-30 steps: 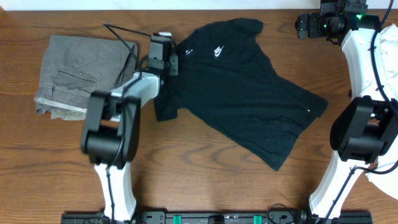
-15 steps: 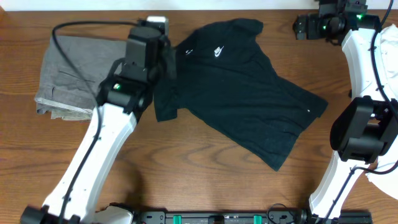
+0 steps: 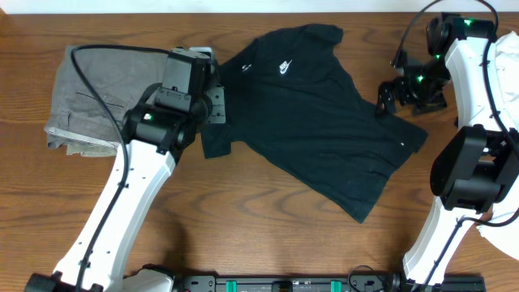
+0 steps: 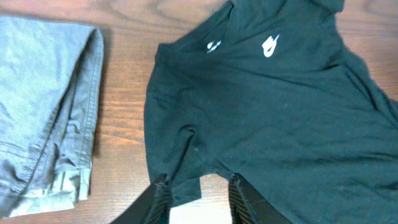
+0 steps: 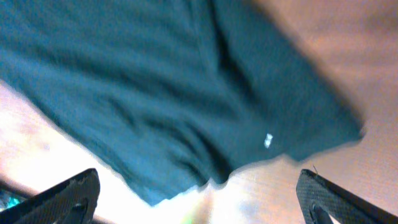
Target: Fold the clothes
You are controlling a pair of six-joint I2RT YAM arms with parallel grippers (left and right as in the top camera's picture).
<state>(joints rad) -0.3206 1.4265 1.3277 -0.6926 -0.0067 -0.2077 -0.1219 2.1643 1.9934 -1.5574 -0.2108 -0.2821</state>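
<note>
White garment: I saw only a scrap at the near right edge of the desk.
Black T-shirt: lay spread mid-desk, skewed, collar far, hem toward the near right; front up, small white logo showing, creased by its left sleeve.
Left tool: at that sleeve's edge, jaws narrowly parted, gripping nothing.
Right tool: over the shirt's right side, jaws wide, empty.
Grey trousers: folded, far left, near the shirt but apart.

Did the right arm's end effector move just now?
Yes. The right end effector moved from the far edge of the table toward the black T-shirt.
</note>
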